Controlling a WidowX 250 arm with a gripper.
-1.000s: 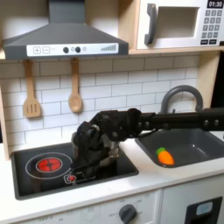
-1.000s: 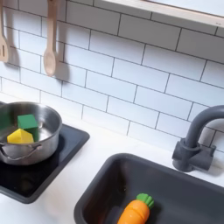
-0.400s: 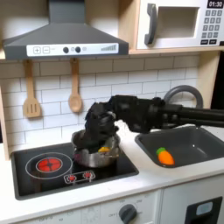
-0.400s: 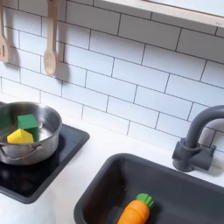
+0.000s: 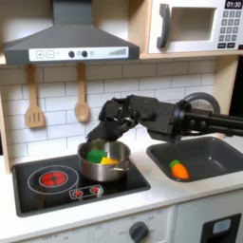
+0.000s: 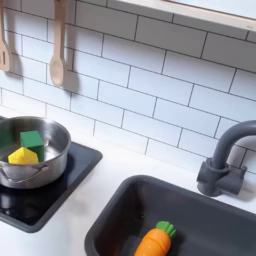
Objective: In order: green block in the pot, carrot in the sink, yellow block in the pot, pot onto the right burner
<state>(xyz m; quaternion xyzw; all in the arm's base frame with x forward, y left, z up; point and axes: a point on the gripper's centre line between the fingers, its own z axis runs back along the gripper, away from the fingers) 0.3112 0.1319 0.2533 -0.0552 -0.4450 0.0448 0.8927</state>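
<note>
Two wooden utensils [image 5: 57,102] hang on the white tiled wall at the first exterior view's left, under a grey range hood [image 5: 68,43]. Below them the black cooktop [image 5: 38,195] shows its bare red spiral ring [image 5: 53,177] on the first exterior view's left. Next to it stands the silver pot [image 5: 102,161], on the cooktop's half nearer the sink, so the right burner lies hidden under it. Inside the pot sit the green block [image 6: 32,140] and, touching it in front, the yellow block [image 6: 22,156], plain to see in the second exterior view.

Above and just behind the pot hangs the black gripper [image 5: 109,114], clear of the rim, its arm reaching in from the first exterior view's right. From here I cannot tell whether its fingers are spread or closed; they blur into the dark wrist.

Further right is the dark grey sink [image 6: 200,215], with the arched faucet [image 6: 224,160] behind it. The orange carrot [image 6: 155,241] lies in the basin, its green tip toward the back wall. Up top sits a toy microwave [image 5: 197,26].
</note>
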